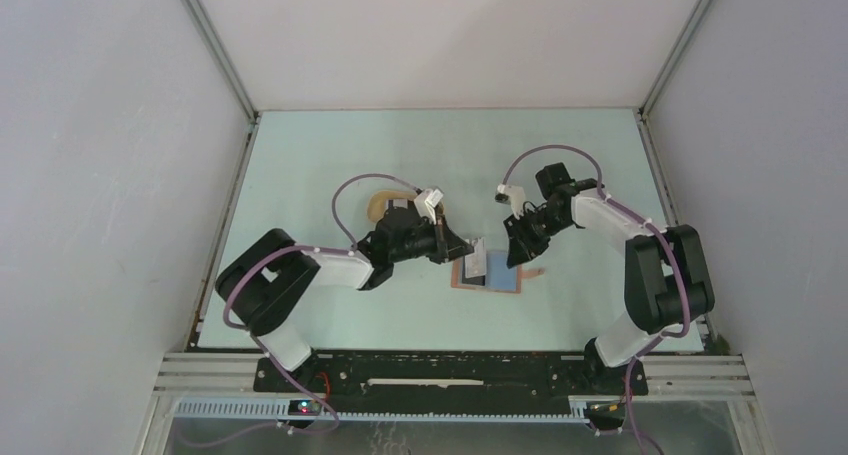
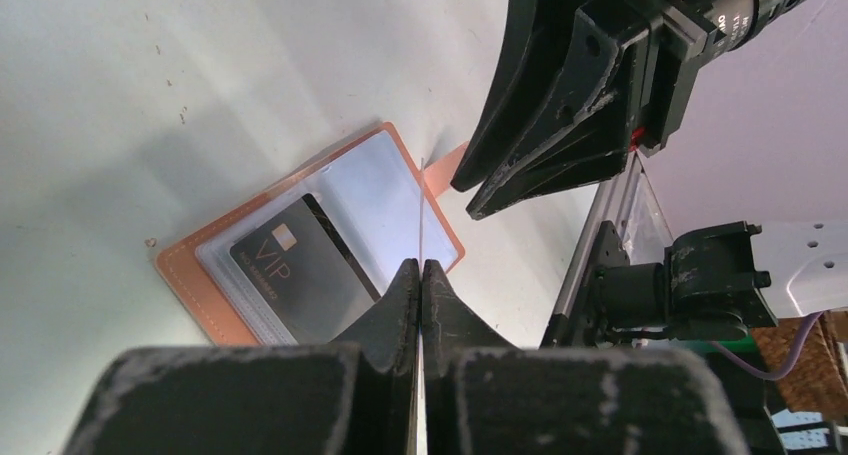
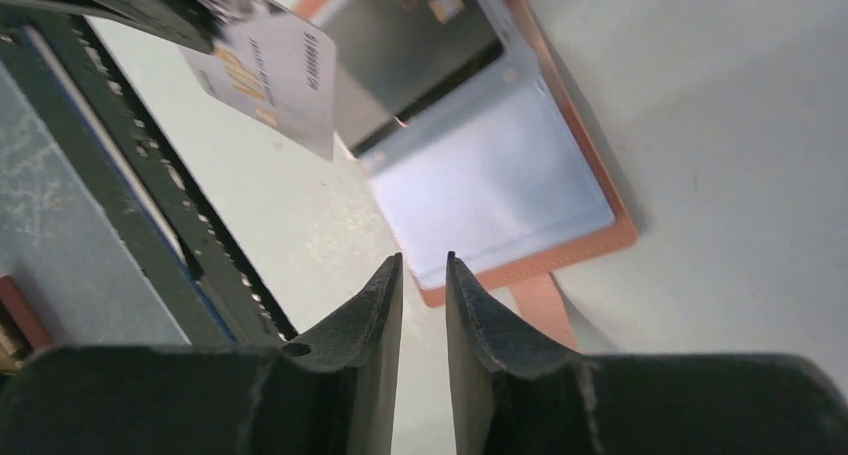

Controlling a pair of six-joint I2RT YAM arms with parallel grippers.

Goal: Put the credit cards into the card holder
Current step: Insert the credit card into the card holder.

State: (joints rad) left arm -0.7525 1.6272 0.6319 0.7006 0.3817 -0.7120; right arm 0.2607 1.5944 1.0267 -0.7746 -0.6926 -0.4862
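The left gripper [image 2: 421, 270] pinched a whitish card [image 3: 270, 70] by one end, jaws pressed flat together on it. From the hand's own camera the card stood edge-on and reached out past the fingertips. Just beyond and below those tips the card holder [image 2: 375, 180] lay open on the table, blue pockets up. A black card [image 2: 300, 265] sat in the pocket nearer the left hand, and the pocket farther out looked empty. Beyond that, the right gripper [image 3: 424, 265] hovered over the holder's edge near the snap tab [image 3: 540, 310], its jaws a narrow gap apart with nothing between them. The card appeared light, stiff and slick, best held by an end so the free end could lead into a pocket mouth. The soft pocket film would likely need pinning down. The pocket openings were hard to make out, and whether the card's tip touched the holder could not be told. The left arm hid part of the beige tray [image 1: 378, 207], so any further cards went unseen.
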